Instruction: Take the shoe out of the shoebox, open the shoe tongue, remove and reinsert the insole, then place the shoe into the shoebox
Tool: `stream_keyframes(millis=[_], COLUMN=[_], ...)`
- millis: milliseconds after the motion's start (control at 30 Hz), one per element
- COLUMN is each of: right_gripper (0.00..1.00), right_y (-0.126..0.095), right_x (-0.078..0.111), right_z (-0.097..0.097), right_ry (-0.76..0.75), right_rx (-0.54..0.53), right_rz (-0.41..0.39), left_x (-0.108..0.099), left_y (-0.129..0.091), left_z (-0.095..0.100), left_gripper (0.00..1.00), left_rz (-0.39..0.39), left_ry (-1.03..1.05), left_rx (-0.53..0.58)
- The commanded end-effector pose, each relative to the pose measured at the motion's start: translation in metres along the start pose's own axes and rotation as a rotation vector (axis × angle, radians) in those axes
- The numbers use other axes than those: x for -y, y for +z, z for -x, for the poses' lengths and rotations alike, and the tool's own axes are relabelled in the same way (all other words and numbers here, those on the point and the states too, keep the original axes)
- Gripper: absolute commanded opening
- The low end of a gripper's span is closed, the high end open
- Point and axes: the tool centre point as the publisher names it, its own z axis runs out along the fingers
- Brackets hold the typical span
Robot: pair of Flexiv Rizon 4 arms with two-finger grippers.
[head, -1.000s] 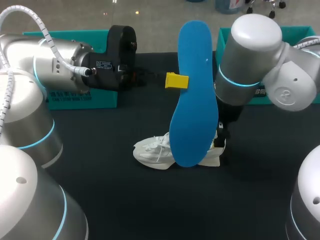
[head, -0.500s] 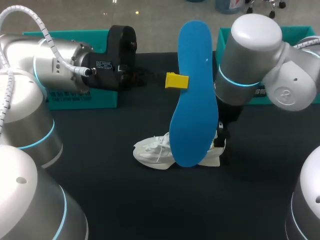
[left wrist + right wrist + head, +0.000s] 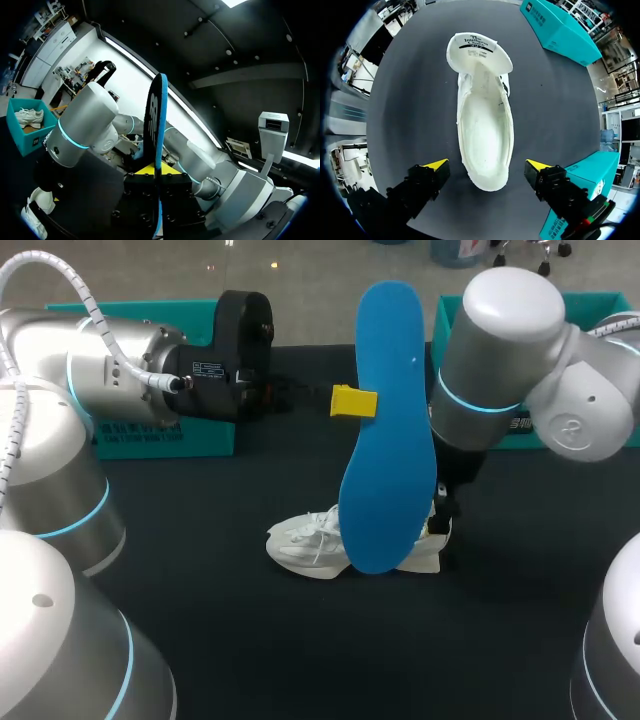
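Blue foam, light and floppy I judge, the insole (image 3: 385,430) stands pinched near its middle in my left claw (image 3: 157,172), while my spread right claw (image 3: 486,167) hangs over the heel, likeliest firm hold, of the soft white shoe (image 3: 485,125) on the surface (image 3: 410,100).

Shoe (image 3: 300,540) partly behind insole (image 3: 385,420)

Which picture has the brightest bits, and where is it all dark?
Left wrist view: white light glares behind the insole, so its side looks almost black. Right wrist view: the shoe shines bright on the dark table, with hardly any shadow. Head view: evenly lit, the table darkest.
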Motion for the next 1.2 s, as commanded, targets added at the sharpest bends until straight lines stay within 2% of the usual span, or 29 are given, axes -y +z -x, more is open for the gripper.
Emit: stream_keyframes(millis=[33, 433, 833, 1033, 1200], right_gripper=[1.0, 1.0, 1.0, 1.0, 1.0], right_y=[0.001, 0.0, -0.007, 0.007, 0.023], right_x=[0.0, -0.001, -0.029, -0.041, -0.042], right_z=[-0.001, 0.0, 0.024, 0.031, 0.031], right_ry=[0.0, 0.0, -0.01, -0.032, -0.036], right_rx=[0.003, 0.002, 0.032, 0.033, 0.029], right_rz=[-0.002, 0.0, -0.021, -0.027, -0.048], left_x=[0.0, 0.0, 0.0, 0.0, 0.0], left_y=[0.001, 0.001, 0.001, 0.001, 0.001], left_z=[0.0, 0.0, 0.0, 0.0, 0.0], left_gripper=[0.0, 0.0, 0.0, 0.0, 0.0], left_rz=[-0.001, -0.001, -0.001, -0.001, -0.001], left_ry=[0.0, 0.0, 0.0, 0.0, 0.0], left_rx=[0.0, 0.0, 0.0, 0.0, 0.0])
